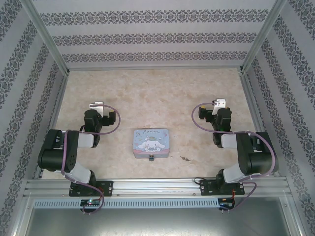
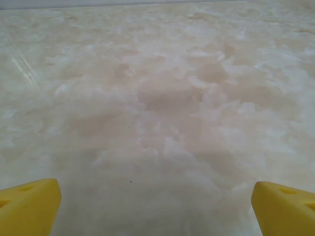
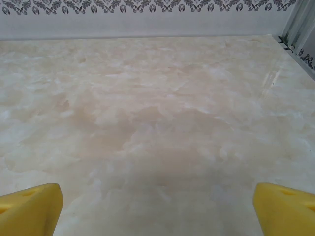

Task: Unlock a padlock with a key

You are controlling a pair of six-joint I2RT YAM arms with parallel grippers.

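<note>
Pale marbled table (image 1: 147,88), padlock (image 1: 151,158) by tin (image 1: 151,141), key (image 1: 186,159) nearby

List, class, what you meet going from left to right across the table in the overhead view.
left claw → cartoon tin → key → right claw

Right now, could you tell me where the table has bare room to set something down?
The whole far half of the table, beyond the tin, is bare. It is crowded by the tin's near edge, where the padlock and key lie.
</note>
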